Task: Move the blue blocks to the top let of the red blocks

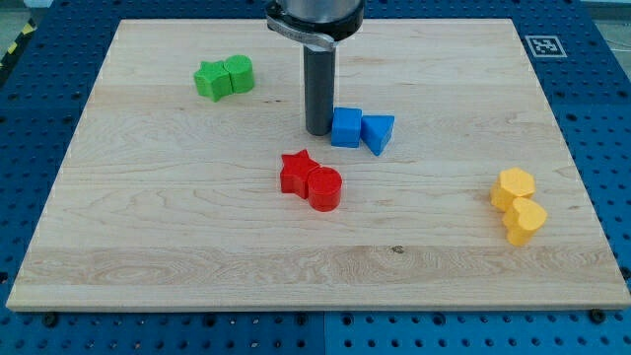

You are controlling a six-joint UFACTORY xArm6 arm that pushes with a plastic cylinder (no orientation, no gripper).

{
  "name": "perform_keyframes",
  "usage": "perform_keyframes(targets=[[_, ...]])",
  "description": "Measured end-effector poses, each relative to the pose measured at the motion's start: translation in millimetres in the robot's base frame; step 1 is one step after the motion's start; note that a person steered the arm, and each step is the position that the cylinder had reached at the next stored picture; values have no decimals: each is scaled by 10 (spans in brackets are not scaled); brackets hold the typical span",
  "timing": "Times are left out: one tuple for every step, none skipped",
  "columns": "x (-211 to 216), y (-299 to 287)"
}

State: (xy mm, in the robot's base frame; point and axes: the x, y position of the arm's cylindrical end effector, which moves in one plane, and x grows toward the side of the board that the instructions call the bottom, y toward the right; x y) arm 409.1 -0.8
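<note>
My tip (317,131) sits just left of two blue blocks, cube (346,128) and triangle (378,133), apparently touching the cube. Two red blocks (312,179) centre frame, below; two green (224,77) upper left, two yellow (519,204) right

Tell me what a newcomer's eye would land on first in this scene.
The dark rod coming down from the view's top, my tip set against the left side of the blue cube, with the blue triangle touching the cube's right. Just below sit the red star and red cylinder, pressed together mid-board. Green blocks lie top left, yellow blocks at the right.
</note>
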Motion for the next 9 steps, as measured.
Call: perform_keyframes(targets=[[-26,0],[-436,65],[-499,206],[-493,979],[-223,1632],[225,1542],[245,1190],[76,747],[-79,171]])
